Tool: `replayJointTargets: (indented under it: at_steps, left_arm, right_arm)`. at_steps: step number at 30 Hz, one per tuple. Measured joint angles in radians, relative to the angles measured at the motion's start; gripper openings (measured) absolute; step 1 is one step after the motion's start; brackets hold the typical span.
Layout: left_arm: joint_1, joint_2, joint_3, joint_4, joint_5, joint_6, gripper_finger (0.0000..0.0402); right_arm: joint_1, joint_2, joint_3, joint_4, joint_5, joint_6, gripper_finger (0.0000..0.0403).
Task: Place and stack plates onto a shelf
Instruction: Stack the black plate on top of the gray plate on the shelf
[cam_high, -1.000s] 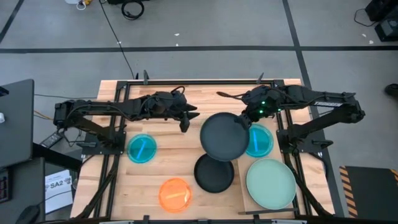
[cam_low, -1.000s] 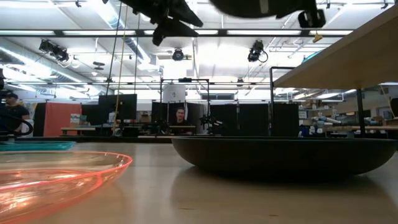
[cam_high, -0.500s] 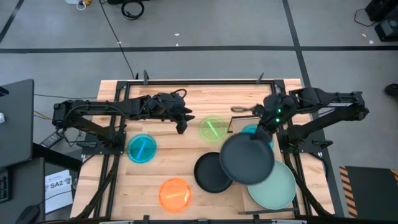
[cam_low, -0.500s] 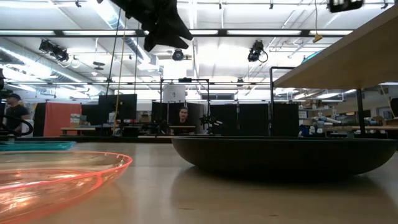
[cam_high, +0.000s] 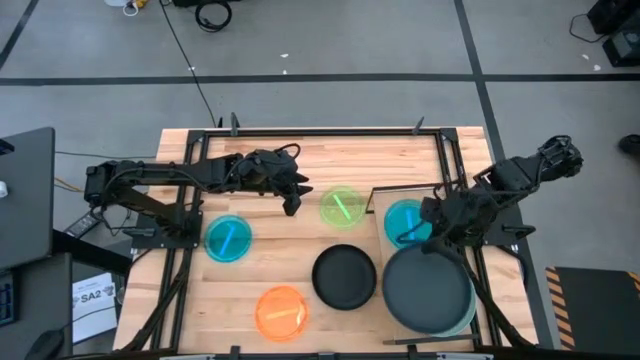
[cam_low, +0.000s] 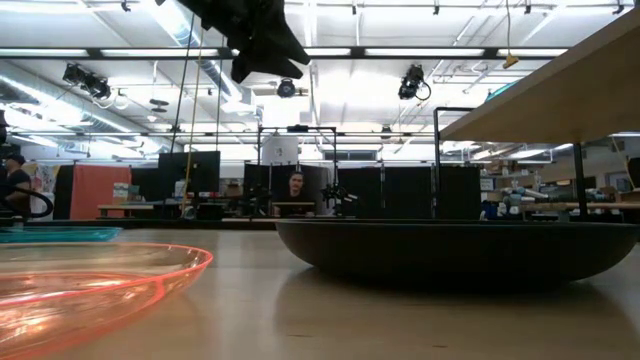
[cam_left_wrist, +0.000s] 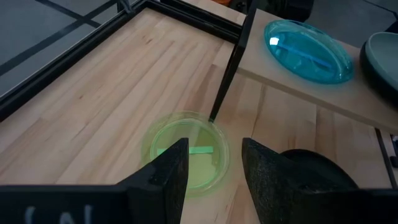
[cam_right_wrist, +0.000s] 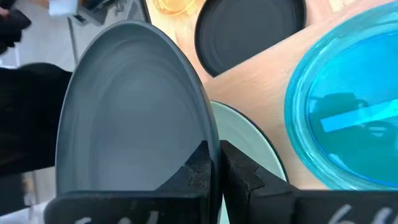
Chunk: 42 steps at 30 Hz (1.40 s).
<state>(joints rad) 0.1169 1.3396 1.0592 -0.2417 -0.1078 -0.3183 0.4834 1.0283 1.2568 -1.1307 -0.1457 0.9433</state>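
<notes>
black plate (cam_low: 455, 250) centre-right; orange plate (cam_low: 90, 285) left; claw (cam_low: 262, 45) overhead

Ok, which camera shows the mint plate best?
The right wrist view: the mint plate shows as a pale crescent under the held black plate. The high view shows only a rim sliver; the other views miss it.

Right hand (cam_high: 432, 243) has swung the large black plate (cam_high: 428, 290) from mid-tabletop over to the shelf (cam_high: 385, 200); plate now sits over the mint plate (cam_high: 468, 318), nearly covering it. Lime plate (cam_high: 342, 208) and the shelf's cyan plate (cam_high: 404, 222) are uncovered. Left arm has drawn back slightly.
</notes>
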Motion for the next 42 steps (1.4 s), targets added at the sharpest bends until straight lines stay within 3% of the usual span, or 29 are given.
replayJointTargets:
  at_steps: [10,19,24,34,42]
  left_arm:
    - [0.000,0.000,0.000,0.000,0.000,-0.001,0.0156]
    - [0.000,0.000,0.000,0.000,0.000,-0.001,0.0156]
    - [0.000,0.000,0.000,0.000,0.000,-0.001,0.0156]
    - [0.000,0.000,0.000,0.000,0.000,-0.001,0.0156]
    - [0.000,0.001,0.000,0.000,0.000,-0.003,0.0156]
  right_arm:
    - [0.125,0.000,0.000,-0.062,0.072,0.007,0.0027]
    - [0.168,0.000,0.000,-0.133,0.154,0.007,0.0028]
    - [0.172,0.001,-0.023,-0.140,0.148,0.023,0.0028]
    - [0.171,0.001,-0.116,-0.134,0.037,0.061,0.0028]
    - [0.171,0.001,-0.121,-0.127,0.029,0.060,0.0029]
